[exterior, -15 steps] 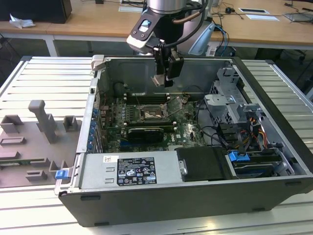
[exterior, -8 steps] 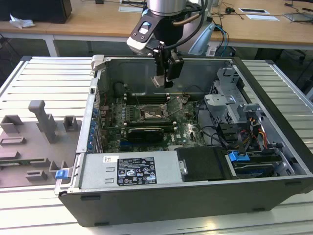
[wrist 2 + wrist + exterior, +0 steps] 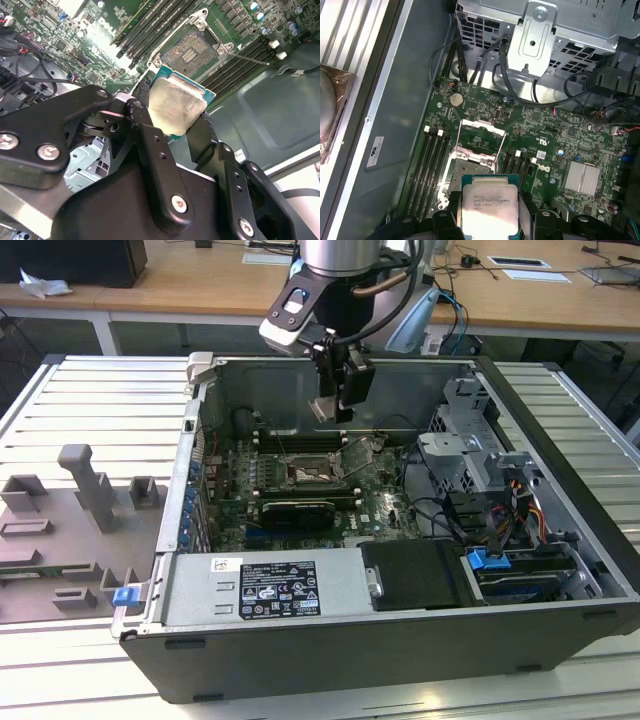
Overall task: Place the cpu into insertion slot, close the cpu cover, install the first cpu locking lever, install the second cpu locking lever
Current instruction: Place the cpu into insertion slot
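My gripper (image 3: pixel 338 400) hangs inside the open computer case (image 3: pixel 520 400), a little above the motherboard (image 3: pixel 385 502). It is shut on the cpu (image 3: pixel 177 106), a flat square chip with a silver-grey top, also seen as the cpu (image 3: pixel 490 207) in the first wrist view. The black fingers (image 3: pixel 142 102) press its two opposite edges. The insertion slot (image 3: pixel 469 169) lies bare on the board just beyond the chip; in the second wrist view the slot (image 3: pixel 192 49) is past the chip's far corner. The cpu cover (image 3: pixel 480 136) stands flipped open to the right of the slot. A thin locking lever (image 3: pixel 250 59) sticks out beside it.
Memory slots (image 3: pixel 432 165) flank the socket on both sides. A long black expansion card (image 3: pixel 297 510) lies in front of it. The drive cage (image 3: pixel 460 445) and cables crowd the exterior view's right. A power supply (image 3: pixel 265 590) sits at the case front. A grey fixture tray (image 3: pixel 70 530) is outside, left.
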`<state>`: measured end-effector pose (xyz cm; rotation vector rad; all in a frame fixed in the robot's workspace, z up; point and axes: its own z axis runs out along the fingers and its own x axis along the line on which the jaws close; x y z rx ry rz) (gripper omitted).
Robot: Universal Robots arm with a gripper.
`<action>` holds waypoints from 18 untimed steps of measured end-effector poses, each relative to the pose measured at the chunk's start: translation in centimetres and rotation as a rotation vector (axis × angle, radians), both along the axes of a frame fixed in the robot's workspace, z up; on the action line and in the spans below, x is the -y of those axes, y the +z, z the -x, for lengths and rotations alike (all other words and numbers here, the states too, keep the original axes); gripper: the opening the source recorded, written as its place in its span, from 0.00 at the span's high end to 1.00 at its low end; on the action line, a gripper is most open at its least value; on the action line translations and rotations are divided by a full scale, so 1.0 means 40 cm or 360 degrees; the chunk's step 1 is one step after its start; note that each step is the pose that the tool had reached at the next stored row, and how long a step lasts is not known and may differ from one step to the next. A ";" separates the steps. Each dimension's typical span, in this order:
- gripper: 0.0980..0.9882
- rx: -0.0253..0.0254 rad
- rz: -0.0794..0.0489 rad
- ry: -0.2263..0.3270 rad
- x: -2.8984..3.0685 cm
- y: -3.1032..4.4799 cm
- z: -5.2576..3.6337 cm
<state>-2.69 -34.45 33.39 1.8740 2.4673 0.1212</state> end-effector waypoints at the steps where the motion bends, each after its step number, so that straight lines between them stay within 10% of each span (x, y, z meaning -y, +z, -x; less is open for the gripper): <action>1: 0.50 0.00000 0.0000 0.0000 0.000 -0.002 0.000; 18: 0.50 -0.00001 0.0000 0.0000 0.000 -0.019 0.000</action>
